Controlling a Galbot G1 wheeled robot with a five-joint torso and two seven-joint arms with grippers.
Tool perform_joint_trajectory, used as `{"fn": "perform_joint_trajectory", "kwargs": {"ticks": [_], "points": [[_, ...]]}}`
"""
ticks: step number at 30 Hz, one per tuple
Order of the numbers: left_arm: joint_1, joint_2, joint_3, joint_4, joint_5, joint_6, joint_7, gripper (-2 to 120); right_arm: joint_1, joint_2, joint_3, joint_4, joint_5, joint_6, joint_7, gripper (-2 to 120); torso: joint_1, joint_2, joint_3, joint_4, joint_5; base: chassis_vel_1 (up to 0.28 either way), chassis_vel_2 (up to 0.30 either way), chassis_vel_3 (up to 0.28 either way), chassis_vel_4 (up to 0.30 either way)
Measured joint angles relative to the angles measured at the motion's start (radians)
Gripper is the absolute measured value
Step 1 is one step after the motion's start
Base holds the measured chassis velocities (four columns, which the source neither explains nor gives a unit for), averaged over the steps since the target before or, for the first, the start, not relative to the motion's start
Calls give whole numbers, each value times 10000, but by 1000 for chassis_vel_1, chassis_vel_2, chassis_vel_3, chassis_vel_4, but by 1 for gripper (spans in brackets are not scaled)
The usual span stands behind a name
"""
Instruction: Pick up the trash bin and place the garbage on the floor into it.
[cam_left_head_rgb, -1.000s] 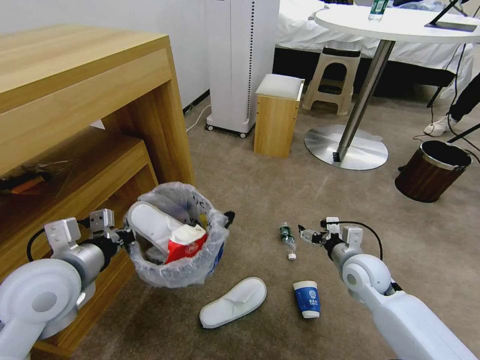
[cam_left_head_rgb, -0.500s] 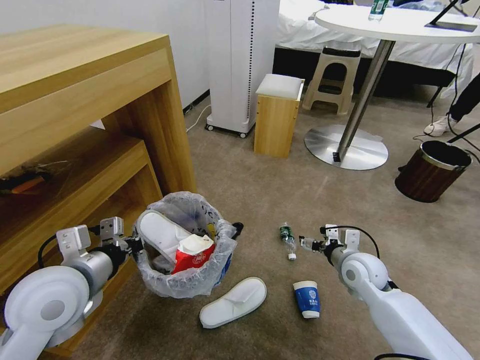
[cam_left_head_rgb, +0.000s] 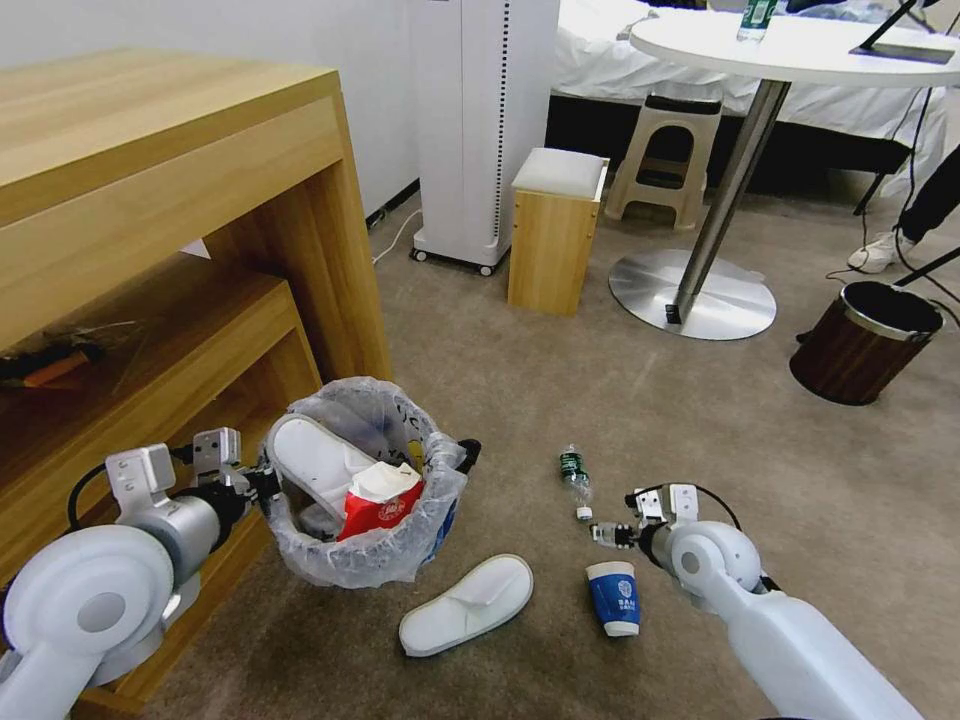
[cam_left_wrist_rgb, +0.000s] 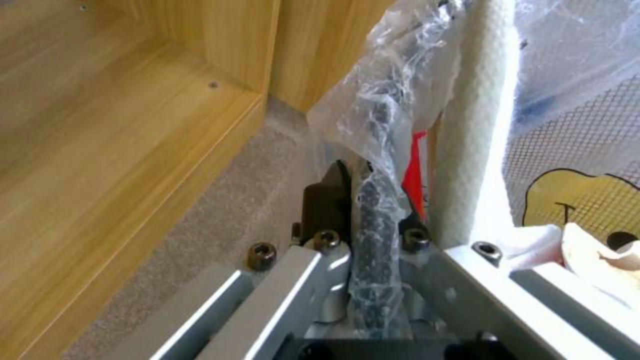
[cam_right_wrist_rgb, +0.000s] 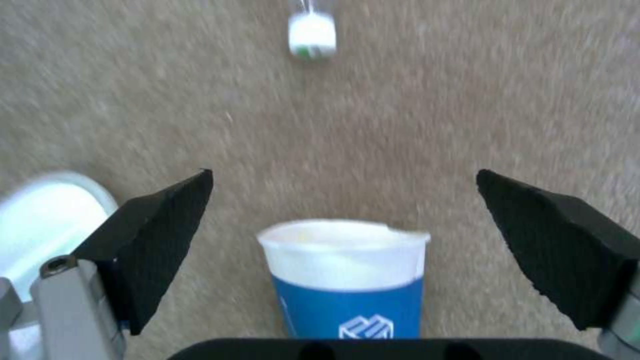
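Right hand (cam_right_wrist_rgb: 343, 220) spread wide over blue cup (cam_right_wrist_rgb: 347, 280); left hand (cam_left_wrist_rgb: 370, 220) clamps trash bin (cam_left_head_rgb: 365, 490) rim.

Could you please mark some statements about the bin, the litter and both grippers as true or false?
1. The left gripper is clamped on the trash bin rim. True.
2. The right gripper is shut on the blue cup. False: its fingers are spread wide above the cup, which stands on the floor.
3. A white slipper sits inside the bin. True.
4. The small bottle is in the bin. False: it lies on the carpet.
5. Another slipper lies on the floor. True.
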Motion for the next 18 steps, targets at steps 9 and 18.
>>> {"fn": "perform_joint_trajectory", "kwargs": {"ticks": [9, 18], "points": [[-34, -2, 27, 38, 10, -1, 17, 0, -362, -111, -250, -148, -292, 18, -10, 100, 0, 0, 0, 0, 0, 0, 0, 0, 0], [-83, 47, 28, 118, 16, -7, 88, 0, -704, -294, -361, -140, -370, 45, 1, 100, 0, 0, 0, 0, 0, 0, 0, 0, 0]]}}
